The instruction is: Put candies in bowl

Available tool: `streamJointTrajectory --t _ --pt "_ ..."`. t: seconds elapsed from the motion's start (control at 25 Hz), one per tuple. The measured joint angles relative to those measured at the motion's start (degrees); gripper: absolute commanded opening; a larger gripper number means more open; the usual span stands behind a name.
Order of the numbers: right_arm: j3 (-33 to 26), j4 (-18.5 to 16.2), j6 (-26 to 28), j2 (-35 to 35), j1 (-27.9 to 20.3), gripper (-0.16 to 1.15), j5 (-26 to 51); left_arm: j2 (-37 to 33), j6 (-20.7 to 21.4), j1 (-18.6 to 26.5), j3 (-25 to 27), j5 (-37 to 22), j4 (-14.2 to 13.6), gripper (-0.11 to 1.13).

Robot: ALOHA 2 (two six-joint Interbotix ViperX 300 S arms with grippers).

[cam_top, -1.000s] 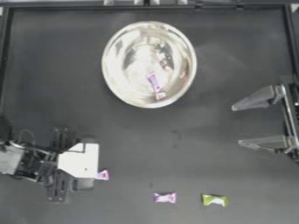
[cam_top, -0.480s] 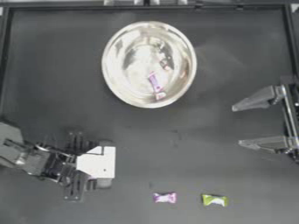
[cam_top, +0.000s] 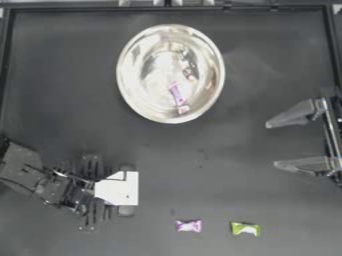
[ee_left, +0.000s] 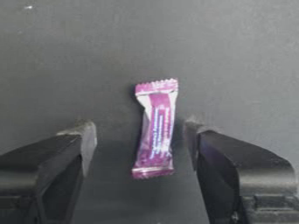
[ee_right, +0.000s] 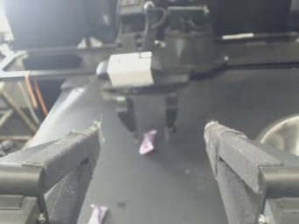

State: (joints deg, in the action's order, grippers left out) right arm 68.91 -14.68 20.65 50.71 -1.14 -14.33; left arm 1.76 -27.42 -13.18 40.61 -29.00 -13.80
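Note:
The silver bowl (cam_top: 170,74) stands at the table's far middle, with a pink candy (cam_top: 177,94) and a second small sweet (cam_top: 184,109) inside it. My left gripper (cam_top: 128,190) is low at the near left, open. A purple candy (ee_left: 154,129) lies flat on the table between its jaws and touches neither. The top view hides that candy under the wrist; across the table the right wrist view shows this candy (ee_right: 147,142). Two candies lie loose near the front edge, one purple (cam_top: 188,226) and one yellow-green (cam_top: 245,229). My right gripper (cam_top: 300,141) is parked open at the right edge.
The bowl's rim (ee_right: 285,131) shows at the side of the right wrist view. A raised frame (cam_top: 167,6) runs along the table's far edge. Dark bare table lies between the bowl and the front candies.
The left gripper has slid right along the table's near side until it stands over the purple candy. That candy lay beside its tip before and is now covered in the top view. The right arm has not moved.

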Motion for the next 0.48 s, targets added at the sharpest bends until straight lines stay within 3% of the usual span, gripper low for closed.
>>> streamJointTrajectory --t 0.32,0.48 --pt "0.00 0.00 0.00 0.00 0.00 0.99 -0.09 2.02 0.09 -0.53 -0.70 0.44 0.35 0.88" --pt "0.09 0.18 0.00 0.00 0.00 0.99 -0.18 2.29 0.18 -1.05 -0.88 0.53 0.70 0.69"
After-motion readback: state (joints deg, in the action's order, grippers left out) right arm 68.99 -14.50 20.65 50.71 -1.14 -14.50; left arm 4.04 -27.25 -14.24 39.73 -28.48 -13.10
